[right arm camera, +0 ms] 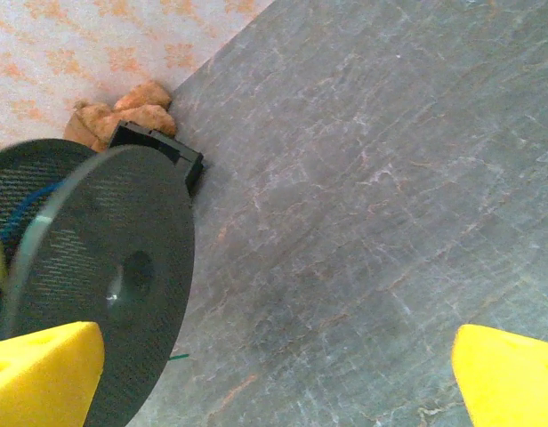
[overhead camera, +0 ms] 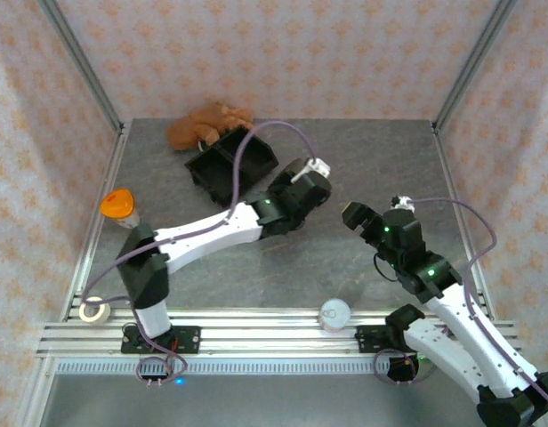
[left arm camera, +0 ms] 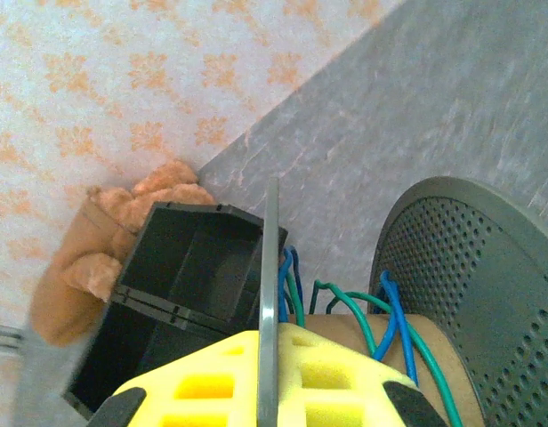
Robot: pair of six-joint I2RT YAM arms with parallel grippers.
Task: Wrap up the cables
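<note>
You are clamping the left hand (left arm camera: 267, 356) on the spool (left arm camera: 487, 267) by its flange, toward the far edge of the bench (right arm camera: 390, 178). The cables (left arm camera: 381, 320) are looping around its core. The right hand (right arm camera: 276, 369) is hanging wide open alongside. Be holding the spool while moving it through the air.

No text, label, brand, number or sign can be read on anything in these views.
</note>
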